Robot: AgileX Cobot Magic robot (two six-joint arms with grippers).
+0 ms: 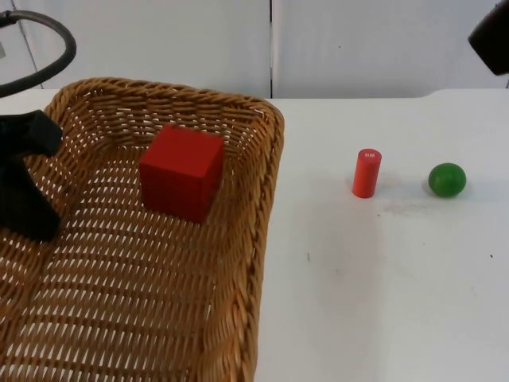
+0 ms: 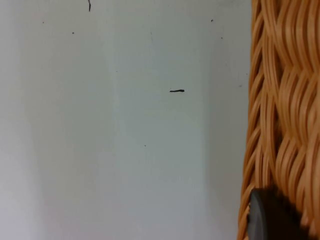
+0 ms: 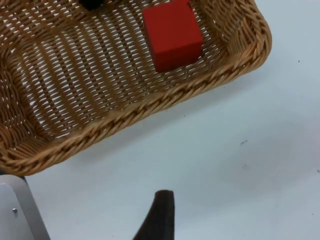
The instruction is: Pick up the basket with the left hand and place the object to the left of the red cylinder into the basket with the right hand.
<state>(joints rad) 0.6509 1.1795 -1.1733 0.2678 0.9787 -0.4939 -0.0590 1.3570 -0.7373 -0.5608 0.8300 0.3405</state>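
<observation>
The bench (image 1: pixel 382 302) is white and ends at a grey wall. The basket (image 1: pixel 254 239) is the largest thing on show, a stiff, light wicker tray with a thick braided rim, seemingly raised over the bench's left side. Its open weave should give little under a pinch, so the rim is the natural place to hold it, and the left gripper (image 1: pixel 24 207) is at the left rim, a black fingertip (image 2: pixel 272 217) pressed against the weave, so I judge it clamped on the wall there. Inside, toward the basket's far end, lies the cube (image 1: pixel 181 171), a red block with flat matt faces, probably light and rigid, easy to take across two opposite sides. It sits flat on the woven floor, apart from the walls, so the placing looks done. Well to the right of the basket stands the cylinder (image 1: pixel 367 173), upright, with the green ball (image 1: pixel 447 180) near its right side. The right gripper (image 3: pixel 159 216) hangs above bare bench far to the right of the basket, holding nothing; how wide it stands I cannot tell.
</observation>
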